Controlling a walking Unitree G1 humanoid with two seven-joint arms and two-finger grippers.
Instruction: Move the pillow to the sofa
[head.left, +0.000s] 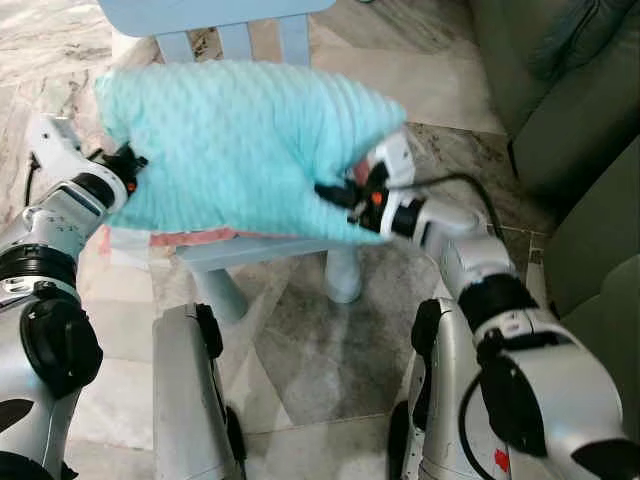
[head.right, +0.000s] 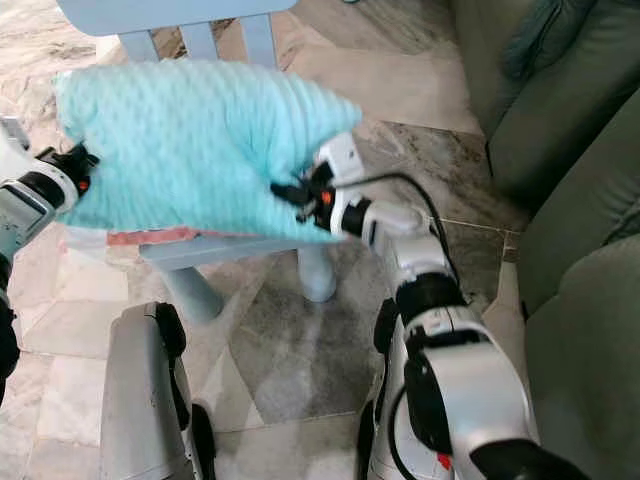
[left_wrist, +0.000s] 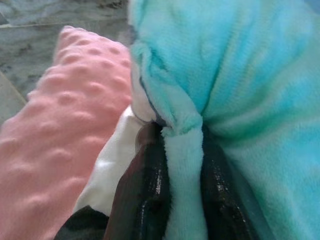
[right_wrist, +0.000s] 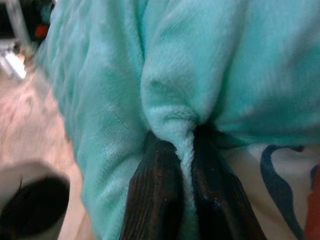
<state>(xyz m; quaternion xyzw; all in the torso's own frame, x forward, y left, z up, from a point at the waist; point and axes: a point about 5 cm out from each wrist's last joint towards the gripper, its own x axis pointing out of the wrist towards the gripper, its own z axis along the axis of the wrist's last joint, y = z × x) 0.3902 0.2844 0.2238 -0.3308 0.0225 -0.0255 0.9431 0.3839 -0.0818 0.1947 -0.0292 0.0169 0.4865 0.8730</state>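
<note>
A fluffy turquoise pillow (head.left: 235, 140) hangs between my two arms, just above a light blue chair seat (head.left: 255, 252). My left gripper (head.left: 130, 165) pinches its left edge, and in the left wrist view both black fingers (left_wrist: 150, 195) clamp a fold of the turquoise plush (left_wrist: 182, 165). My right gripper (head.left: 340, 192) is shut on the pillow's right lower corner; the right wrist view has its fingers (right_wrist: 155, 200) squeezing a thin fold (right_wrist: 182, 145). The green sofa (head.left: 590, 110) stands to the right.
A pink dotted cushion (left_wrist: 55, 130) lies under the pillow on the chair, its edge showing as a pink strip (head.left: 190, 237). The chair's back (head.left: 215, 15) and legs (head.left: 345, 275) stand ahead. Marble floor (head.left: 320, 350) stretches between chair and sofa.
</note>
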